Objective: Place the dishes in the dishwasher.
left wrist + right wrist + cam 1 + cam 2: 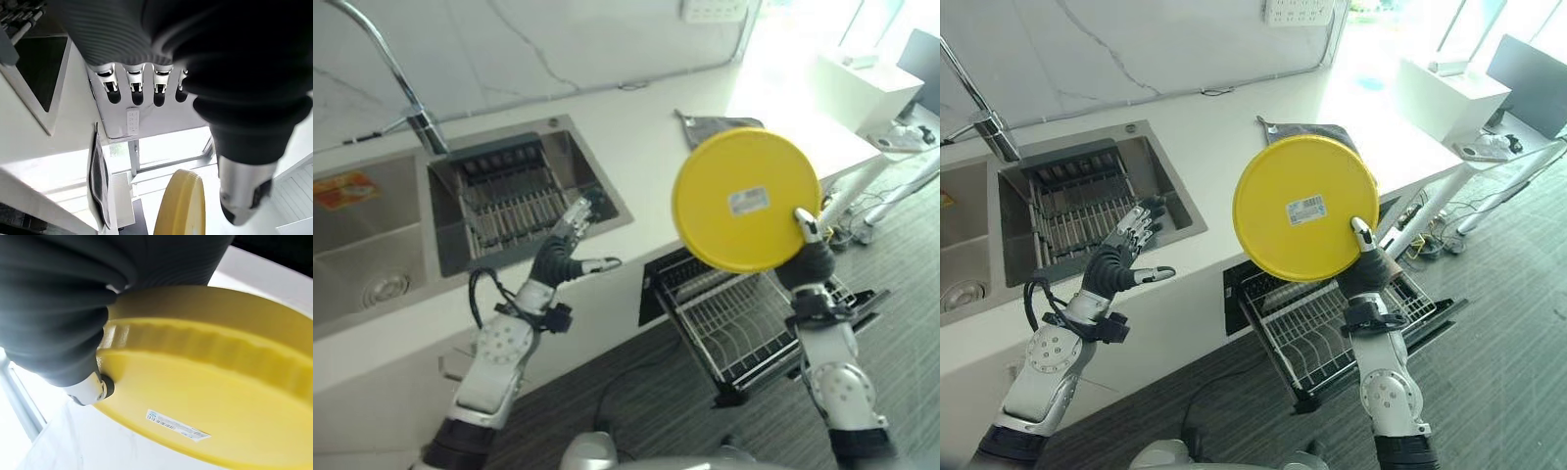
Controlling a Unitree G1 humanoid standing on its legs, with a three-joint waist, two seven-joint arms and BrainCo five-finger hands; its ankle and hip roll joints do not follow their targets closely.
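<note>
My right hand [810, 257] holds a round yellow plate [746, 199] upright by its lower right rim, thumb [1362, 233] pressed on the underside near a white label. The plate hangs above the pulled-out dishwasher rack [744, 323], a white wire basket below the counter edge. In the right wrist view the plate's underside [205, 387] fills the space past the thumb [90, 390]. My left hand [565, 252] hovers open over the counter's front edge beside the sink, fingers straight and holding nothing. The left wrist view shows the plate's edge [181, 205] past the straight fingers [134, 83].
A steel sink [558, 186] with a dish rack [509, 201] inside lies in the white counter [646, 137], with a tap [406, 93] behind it. A grey cloth [715, 127] lies on the counter behind the plate. A white table [862, 83] stands at the far right.
</note>
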